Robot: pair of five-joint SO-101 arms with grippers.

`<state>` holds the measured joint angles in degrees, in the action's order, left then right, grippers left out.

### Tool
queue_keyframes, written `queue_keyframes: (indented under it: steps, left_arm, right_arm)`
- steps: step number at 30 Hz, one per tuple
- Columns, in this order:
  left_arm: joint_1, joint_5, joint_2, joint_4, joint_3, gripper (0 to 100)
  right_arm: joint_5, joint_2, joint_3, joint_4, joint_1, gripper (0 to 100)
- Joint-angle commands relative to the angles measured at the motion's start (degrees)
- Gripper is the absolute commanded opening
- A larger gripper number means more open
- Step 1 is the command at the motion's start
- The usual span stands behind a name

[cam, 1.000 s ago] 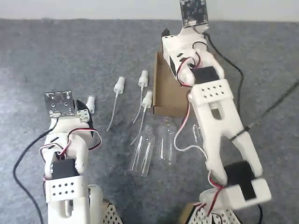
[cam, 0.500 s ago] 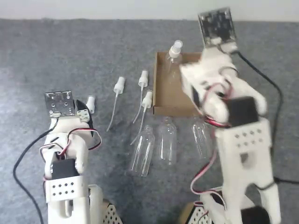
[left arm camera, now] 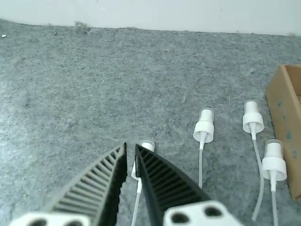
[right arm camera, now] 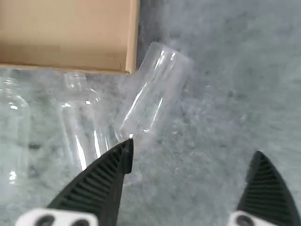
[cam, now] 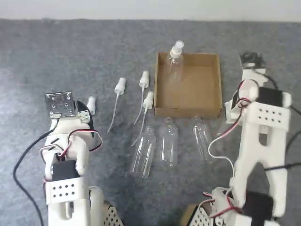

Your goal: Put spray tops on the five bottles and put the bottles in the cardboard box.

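Place: robot workbench | Evidence: grey felt mat point(cam: 70, 52); white wall point(left arm camera: 188, 14); loose cables point(cam: 15, 173)

**Grey, felt-like table** point(cam: 70, 52) and the objects lying directly on it.

- **Box** point(cam: 188, 112): far middle of the table.
- **Loose spray tops**, left of the box:
  - top a point(cam: 91, 104) lies well apart from the others, farthest left.
  - top b point(cam: 120, 86) and top c point(cam: 144, 79) lie between top a and the box.
  - top d point(cam: 148, 100) lies just beside the box's left wall.
- **Uncapped bottles**, on their sides along the box's near wall:
  - bottle e point(cam: 143, 153)
  - bottle f point(cam: 168, 141)
  - bottle g point(cam: 203, 136)
  - bottle h point(right arm camera: 150, 89), at the box's right near corner.

Bright, even light with soft, faint shadows and white glints on the clear bottles point(right arm camera: 150, 89).
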<state>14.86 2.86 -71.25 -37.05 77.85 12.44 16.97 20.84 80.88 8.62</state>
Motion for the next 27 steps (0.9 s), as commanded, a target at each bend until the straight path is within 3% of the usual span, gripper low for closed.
queue_keyframes:
  steps: [1, 9, 15, 17, 21, 27]
  left_arm:
    - [0.35, -0.09, -0.09, 2.02, -0.57, 2]
    - [0.44, -0.09, -0.09, 2.02, -0.57, 2]
    - [0.44, -0.09, -0.09, 2.02, -0.57, 2]
    - [0.44, -0.09, -0.09, 2.02, -0.48, 2]
    - [0.44, -0.09, -0.09, 2.02, -0.48, 2]
    - [0.44, -0.09, -0.09, 2.02, -0.48, 2]
  right_arm:
    - [-0.79, -2.42, 1.85, -5.14, -2.15, 36.2]
    - [-2.99, -8.75, 5.27, -18.07, -2.51, 36.2]
    - [-2.64, -16.04, 5.54, -19.47, 0.13, 36.1]
    - [-2.55, -18.86, 5.10, -20.00, 3.56, 34.8]
    - [-2.02, -22.02, 5.01, -24.75, 12.97, 22.6]
    - [4.22, -22.37, 5.10, -27.30, 26.68, 13.2]
